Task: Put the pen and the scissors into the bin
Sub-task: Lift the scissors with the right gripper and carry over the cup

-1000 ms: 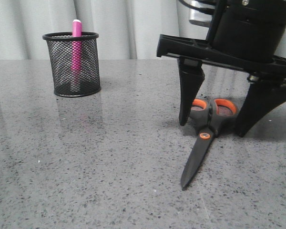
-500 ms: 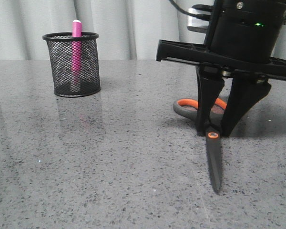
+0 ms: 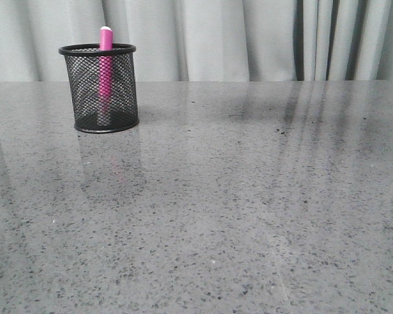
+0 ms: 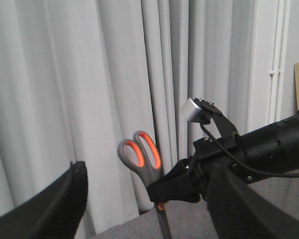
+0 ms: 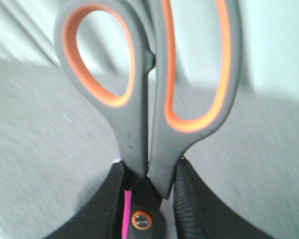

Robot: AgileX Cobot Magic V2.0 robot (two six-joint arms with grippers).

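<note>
The bin [image 3: 126, 91], a black mesh cup, stands upright at the table's far left with the pink pen [image 3: 105, 39] upright inside it. My right gripper [image 5: 149, 184] is shut on the scissors [image 5: 139, 129] near the orange pivot, with the handles pointing up. The left wrist view shows the right gripper [image 4: 158, 192] holding the scissors [image 4: 147, 174] in the air before the curtain, blades hanging down. My left gripper [image 4: 148, 180] is open and empty, its fingers [image 4: 65, 199] wide apart. Neither arm shows in the front view.
The grey speckled table [image 3: 236, 209] stretches out in front of a pale curtain [image 3: 216, 39]. A thin pink streak [image 5: 125, 215] shows beside the pivot in the right wrist view.
My right gripper closed on the scissors lying on the table and lifted them up out of the front view. The bin and pen have not moved.
</note>
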